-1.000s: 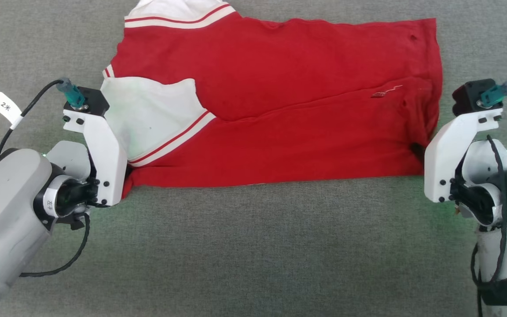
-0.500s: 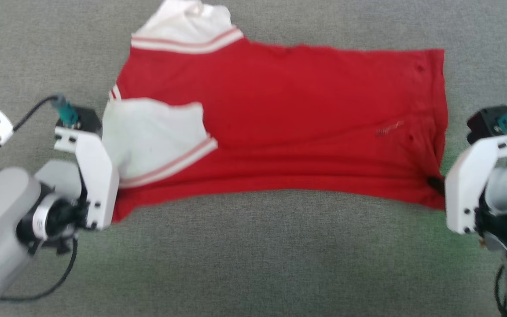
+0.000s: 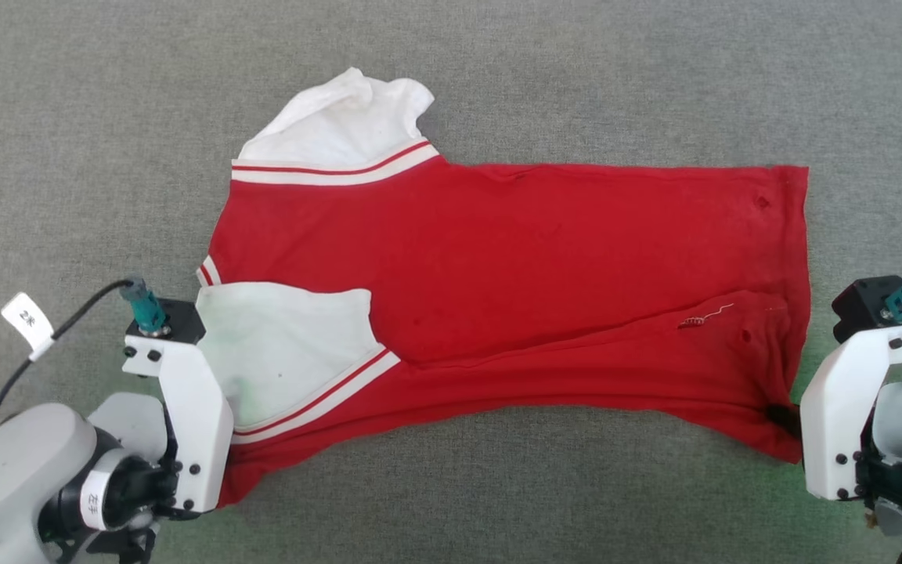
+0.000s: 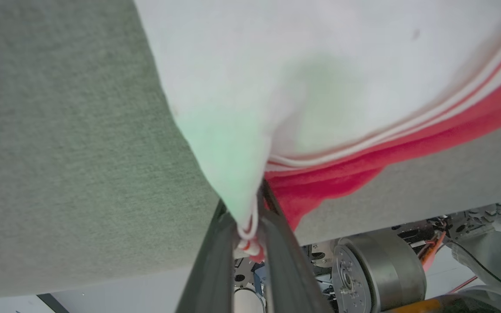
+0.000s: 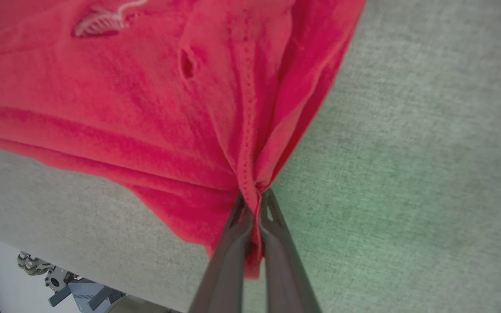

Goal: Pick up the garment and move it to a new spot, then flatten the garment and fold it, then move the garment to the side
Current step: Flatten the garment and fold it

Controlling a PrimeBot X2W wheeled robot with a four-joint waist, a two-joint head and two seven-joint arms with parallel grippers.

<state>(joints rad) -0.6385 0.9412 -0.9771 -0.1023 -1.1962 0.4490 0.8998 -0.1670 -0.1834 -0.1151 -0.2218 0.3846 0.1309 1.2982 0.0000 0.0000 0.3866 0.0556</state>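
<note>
Lying across the grey mat (image 3: 451, 63), the garment (image 3: 514, 258) is spread mostly flat, one white sleeve (image 3: 286, 352) folded onto its near-left part. Left gripper (image 4: 250, 226) is pinched tight on the near-left corner, white sleeve and its striped edge bunched between its fingers; right gripper (image 5: 255, 204) is clamped on the near-right hem corner. Small hole (image 5: 186, 64) in the red cloth just beyond that grip.

A soft grey surface (image 3: 451, 70) lies wide and flat. Past its near edge, a pale floor (image 4: 115, 300) shows below.
</note>
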